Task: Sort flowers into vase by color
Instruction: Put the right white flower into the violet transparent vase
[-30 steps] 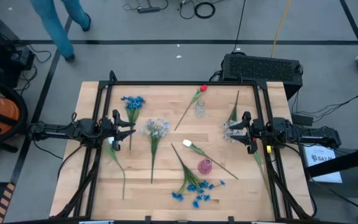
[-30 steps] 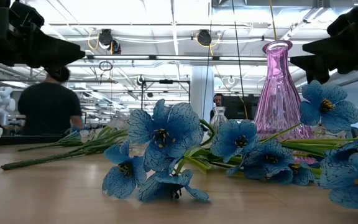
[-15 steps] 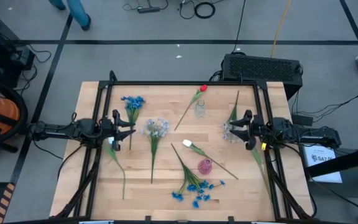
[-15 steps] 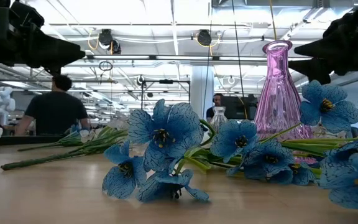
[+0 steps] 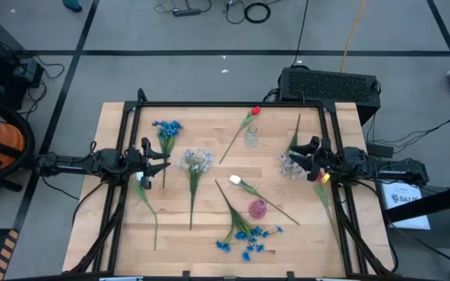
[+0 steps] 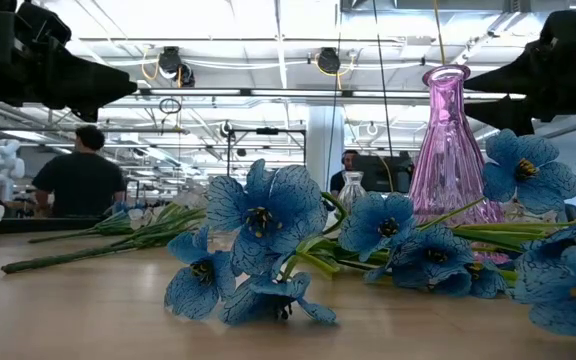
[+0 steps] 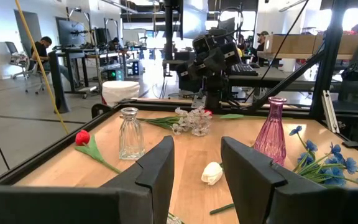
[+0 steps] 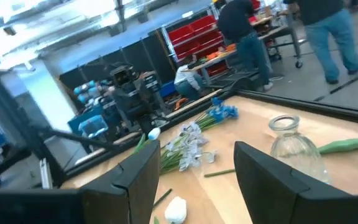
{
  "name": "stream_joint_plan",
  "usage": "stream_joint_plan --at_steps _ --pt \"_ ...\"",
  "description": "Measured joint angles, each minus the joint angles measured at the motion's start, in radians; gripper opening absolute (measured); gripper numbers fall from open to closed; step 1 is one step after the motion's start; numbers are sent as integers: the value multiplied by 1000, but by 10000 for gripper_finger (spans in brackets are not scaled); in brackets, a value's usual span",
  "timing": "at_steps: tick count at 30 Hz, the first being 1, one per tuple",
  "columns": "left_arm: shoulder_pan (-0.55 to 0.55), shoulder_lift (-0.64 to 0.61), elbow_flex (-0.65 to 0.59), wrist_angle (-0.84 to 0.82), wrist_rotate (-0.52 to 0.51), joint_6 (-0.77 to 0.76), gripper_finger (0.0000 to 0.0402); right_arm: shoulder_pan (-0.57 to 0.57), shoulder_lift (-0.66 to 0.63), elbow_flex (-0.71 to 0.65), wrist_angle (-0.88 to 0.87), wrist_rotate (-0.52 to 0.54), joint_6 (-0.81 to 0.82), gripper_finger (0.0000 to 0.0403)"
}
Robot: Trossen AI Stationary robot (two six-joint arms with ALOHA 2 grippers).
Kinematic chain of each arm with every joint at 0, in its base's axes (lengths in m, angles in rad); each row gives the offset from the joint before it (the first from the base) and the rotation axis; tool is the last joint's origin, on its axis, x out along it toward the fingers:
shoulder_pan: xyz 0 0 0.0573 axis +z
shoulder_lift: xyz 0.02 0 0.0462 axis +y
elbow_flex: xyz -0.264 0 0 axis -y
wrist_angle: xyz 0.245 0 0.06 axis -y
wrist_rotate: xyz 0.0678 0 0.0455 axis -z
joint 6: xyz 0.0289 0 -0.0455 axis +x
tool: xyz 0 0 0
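Observation:
Flowers lie flat on the wooden table. A blue cluster (image 5: 166,127) and a lavender-white cluster (image 5: 196,160) lie near my left gripper (image 5: 161,162), which hovers open above the blue one's stem. A red tulip (image 5: 256,111) lies by the far edge beside a clear glass vase (image 5: 251,137). The white tulip (image 5: 235,180), the pink vase (image 5: 257,208) and a second blue cluster (image 5: 248,238) sit toward the near edge. My right gripper (image 5: 305,159) hovers open beside another lavender-white cluster (image 5: 291,165).
Tulips lie under each arm: one near the left (image 5: 147,204), one near the right (image 5: 322,195). A raised frame (image 5: 209,104) rims the table. Bare wood shows in the near left corner (image 5: 116,250). People stand in the room beyond.
My right gripper has tipped, swinging slightly toward the table's far edge, still open. The flowers and vases have stayed where they were. A person in the room behind has walked on.

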Motion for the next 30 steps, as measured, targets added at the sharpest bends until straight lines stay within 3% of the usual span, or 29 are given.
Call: stream_joint_plan --at_steps 3,6,13,16,21,25,30 --pt "0 0 0 0 0 0 138 -1 28 0 9 73 35 196" --pt "0 0 0 0 0 0 138 1 91 0 6 31 33 196" --pt "0 0 0 0 0 0 138 0 372 120 2 92 -160 196" --pt "0 0 0 0 0 0 138 0 520 260 -48 91 -205 196" --pt "0 0 0 0 0 0 138 0 779 556 -338 89 -253 196" --pt "0 0 0 0 0 0 138 0 985 794 -546 77 -181 196" --pt "0 0 0 0 0 0 138 0 1241 1079 -726 -14 -99 196"
